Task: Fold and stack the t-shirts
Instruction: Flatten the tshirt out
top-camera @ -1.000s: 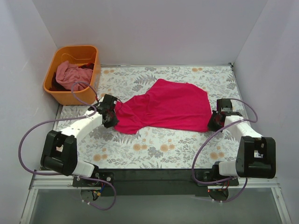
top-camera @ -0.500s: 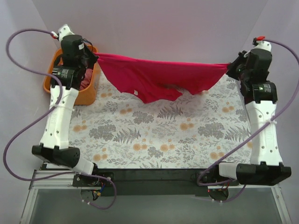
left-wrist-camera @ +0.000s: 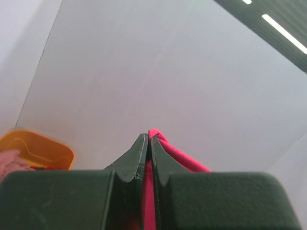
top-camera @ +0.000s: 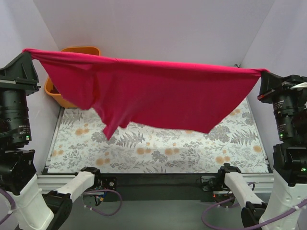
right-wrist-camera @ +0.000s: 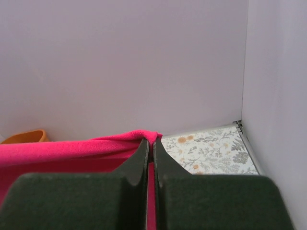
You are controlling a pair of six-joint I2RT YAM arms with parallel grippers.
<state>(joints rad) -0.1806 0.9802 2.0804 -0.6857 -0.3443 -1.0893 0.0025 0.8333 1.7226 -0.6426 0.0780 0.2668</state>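
- Nearest us, at the left edge of the top view, the left gripper [top-camera: 29, 52] is clamped on one corner of the crimson t-shirt [top-camera: 163, 96].
- At the right edge, the right gripper [top-camera: 263, 72] is pinched tight on the opposite corner.
- The shirt hangs stretched between them across the frame's upper half, above the floral table [top-camera: 168, 151].
- Farthest, at the upper left, we see an orange basket [top-camera: 80, 49], mostly hidden behind the shirt. The left wrist view shows paler pink cloth [left-wrist-camera: 8, 160] inside it.

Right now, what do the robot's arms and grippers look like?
The left arm and right arm: white shells, black cylindrical joints, tiny green lights. Near the bases loop purple cables. The left gripper and right gripper: two dark tapering fingers each.
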